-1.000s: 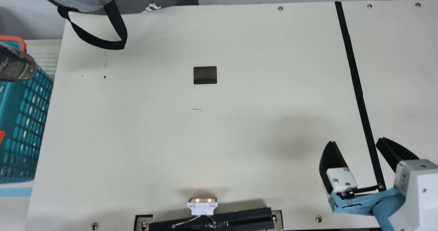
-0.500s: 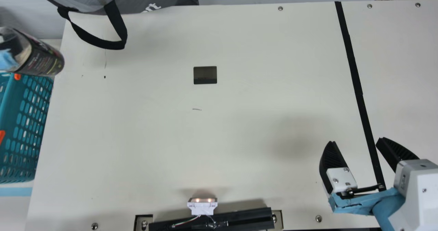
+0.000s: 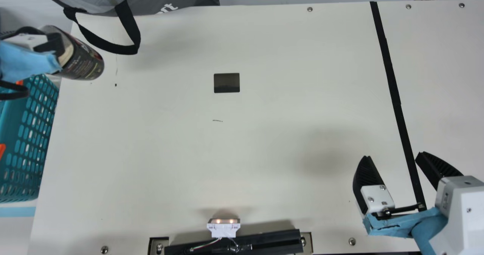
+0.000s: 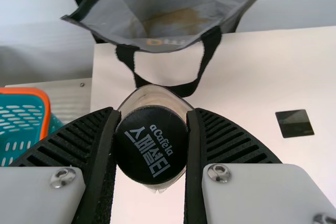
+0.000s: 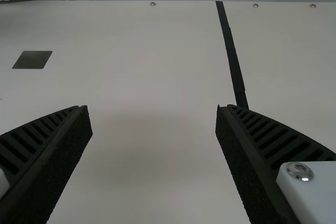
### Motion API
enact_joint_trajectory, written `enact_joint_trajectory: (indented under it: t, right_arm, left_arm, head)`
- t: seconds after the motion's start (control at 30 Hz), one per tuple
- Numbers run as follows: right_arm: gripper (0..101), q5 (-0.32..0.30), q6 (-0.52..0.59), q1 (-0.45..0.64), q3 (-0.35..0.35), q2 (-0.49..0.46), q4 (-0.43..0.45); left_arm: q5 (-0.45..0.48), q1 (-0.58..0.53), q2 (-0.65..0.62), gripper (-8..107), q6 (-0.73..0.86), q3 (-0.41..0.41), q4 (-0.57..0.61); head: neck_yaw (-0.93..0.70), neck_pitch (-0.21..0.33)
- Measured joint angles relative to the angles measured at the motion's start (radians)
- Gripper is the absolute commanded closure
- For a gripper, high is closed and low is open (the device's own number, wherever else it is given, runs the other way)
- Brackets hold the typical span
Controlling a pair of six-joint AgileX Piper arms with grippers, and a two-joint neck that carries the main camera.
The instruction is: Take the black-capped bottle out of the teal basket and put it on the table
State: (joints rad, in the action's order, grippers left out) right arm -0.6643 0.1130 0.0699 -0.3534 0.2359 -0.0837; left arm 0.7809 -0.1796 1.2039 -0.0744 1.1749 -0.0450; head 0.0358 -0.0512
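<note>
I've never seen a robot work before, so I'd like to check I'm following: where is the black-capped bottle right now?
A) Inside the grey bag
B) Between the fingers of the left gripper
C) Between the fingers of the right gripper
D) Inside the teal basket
B: the left gripper has its two fingers pressed against opposite sides of the bottle, at its black cap.

1. The cream table [image 3: 264,153] is stretching wide, with screws [image 3: 310,9] dotting its far edge.
2. Black tape [image 3: 390,70] is running down its right part.
3. A dark rectangle [image 3: 227,83] is sitting beyond a short mark [image 3: 217,121].
4. A black strap [image 3: 109,46] is looping over the far left corner.
5. A black bar [image 3: 264,240] is lying along the near edge, beside a glowing lamp [image 3: 223,229].
</note>
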Motion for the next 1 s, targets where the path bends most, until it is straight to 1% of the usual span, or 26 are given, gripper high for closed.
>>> enact_joint_trajectory:
  t: [0.67, 1.0]
  right_arm:
    - [10, 0.001, 0.0, 0.0, 0.0, 0.0, 0.0]
    - [10, 0.001, 0.0, 0.0, 0.0, 0.0, 0.0]
  left_arm:
    - [-0.029, -0.213, 0.079, 99, -0.119, 0.026, -0.104]
    - [-0.045, -0.295, 0.109, 99, -0.12, 0.039, -0.103]
  head:
    - [0.0, 0.0]
    - [0.0, 0.0]
